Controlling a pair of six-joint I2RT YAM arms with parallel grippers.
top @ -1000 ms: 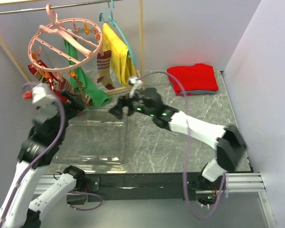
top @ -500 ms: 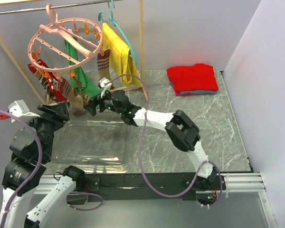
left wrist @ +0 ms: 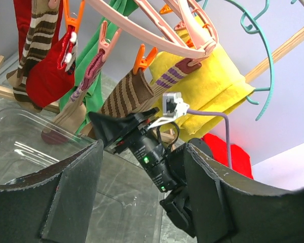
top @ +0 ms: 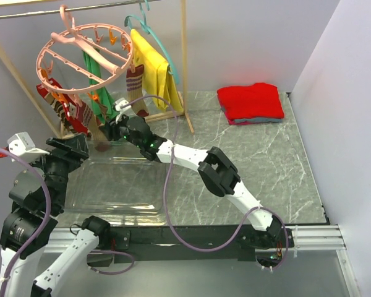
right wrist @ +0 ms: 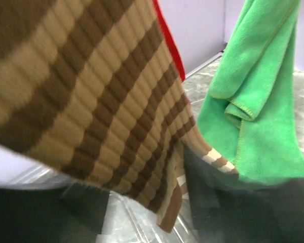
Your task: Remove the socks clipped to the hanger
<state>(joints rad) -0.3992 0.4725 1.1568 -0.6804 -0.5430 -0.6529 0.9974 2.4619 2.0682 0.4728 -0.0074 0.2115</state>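
Observation:
The pink ring hanger point(top: 86, 59) hangs at the back left with socks clipped under it. A red sock point(top: 62, 110) hangs at its left and a beige maroon-striped sock point(top: 136, 86) at its right. My right gripper point(top: 111, 131) reaches across to the brown-striped sock point(left wrist: 126, 96), held above by an orange clip point(left wrist: 142, 58). In the right wrist view that sock point(right wrist: 106, 101) hangs between the fingers of the right gripper point(right wrist: 152, 202). It lies against the right finger point(right wrist: 218, 192), with a gap beside the left one. My left gripper point(left wrist: 142, 192) stands open and empty, high at the left.
A clear plastic tray point(top: 123, 185) lies under both grippers. A long green cloth point(right wrist: 258, 101) and a yellow garment point(top: 153, 68) on a teal hanger point(left wrist: 266, 66) hang beside the socks. Wooden rack posts point(top: 184, 62) stand close. Folded red cloth point(top: 251, 102) lies at the back right.
The right arm has stretched left to the brown-striped sock and its jaws have narrowed around it. The left arm has pulled back and higher at the left.

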